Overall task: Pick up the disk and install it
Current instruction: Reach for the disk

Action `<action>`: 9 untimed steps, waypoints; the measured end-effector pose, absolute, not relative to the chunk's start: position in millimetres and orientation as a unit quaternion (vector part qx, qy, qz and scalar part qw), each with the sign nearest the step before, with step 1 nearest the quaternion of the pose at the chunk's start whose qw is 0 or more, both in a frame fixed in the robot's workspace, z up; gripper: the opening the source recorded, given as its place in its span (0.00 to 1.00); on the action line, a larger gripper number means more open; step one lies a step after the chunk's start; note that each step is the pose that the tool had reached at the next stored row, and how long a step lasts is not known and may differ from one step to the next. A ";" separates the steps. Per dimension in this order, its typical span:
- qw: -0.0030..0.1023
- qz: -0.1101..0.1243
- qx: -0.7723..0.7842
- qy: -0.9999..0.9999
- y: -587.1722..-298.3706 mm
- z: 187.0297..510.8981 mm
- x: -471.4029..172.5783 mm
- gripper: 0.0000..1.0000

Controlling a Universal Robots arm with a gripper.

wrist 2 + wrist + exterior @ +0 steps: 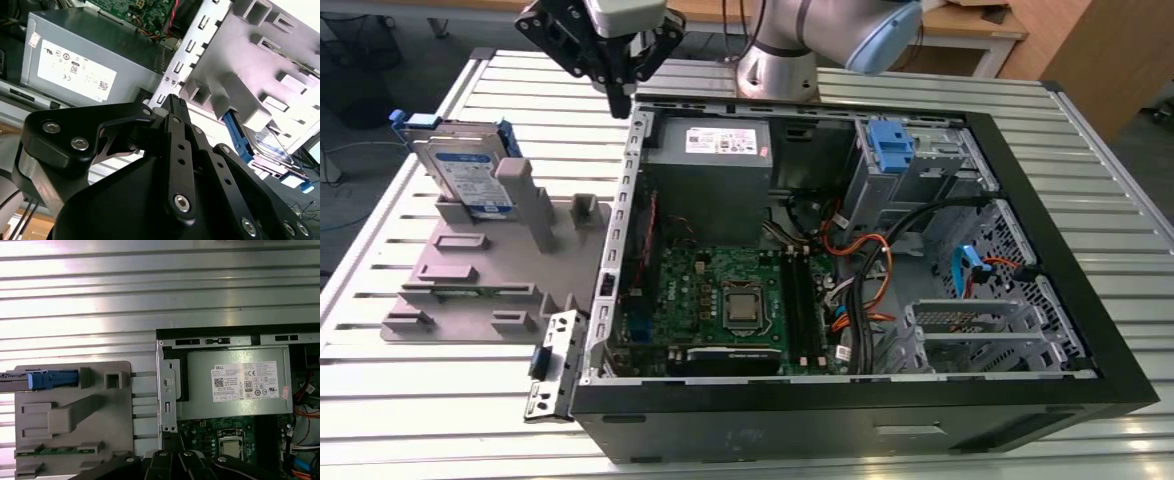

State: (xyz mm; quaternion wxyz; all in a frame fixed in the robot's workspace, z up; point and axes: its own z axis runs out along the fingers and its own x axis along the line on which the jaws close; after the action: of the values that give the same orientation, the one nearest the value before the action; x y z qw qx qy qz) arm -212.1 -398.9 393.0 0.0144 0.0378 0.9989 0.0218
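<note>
The silver, blue-railed disk (464,172) stands on edge in the grey holder (480,270).

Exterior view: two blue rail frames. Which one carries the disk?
The frame standing in the grey holder at the exterior view's left, around the labelled disk. The other frame sits inside the case.

The open computer case (854,420) lies on the slatted table (427,400). Just beside the case's wall, on the exterior view's left, the moulded holder (480,270) also sits on the table. The disk (467,175) stands on edge at the holder's far end, well apart from the case. Inside the case, the power supply (714,150) sits against the far wall, with the motherboard (720,300) before it. My pincer (616,85) hangs above the case's far corner, on the holder's side.
</note>
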 end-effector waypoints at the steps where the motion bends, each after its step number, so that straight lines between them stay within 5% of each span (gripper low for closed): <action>1: 0.014 0.022 0.038 0.999 -398.9 393.0 -214.6 0.11; 9: 0.015 0.022 0.038 0.999 -398.9 393.0 -232.6 0.11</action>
State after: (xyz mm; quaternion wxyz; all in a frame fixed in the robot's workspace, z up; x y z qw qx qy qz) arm -232.6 -398.9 393.0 0.0151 0.0378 0.9989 0.0218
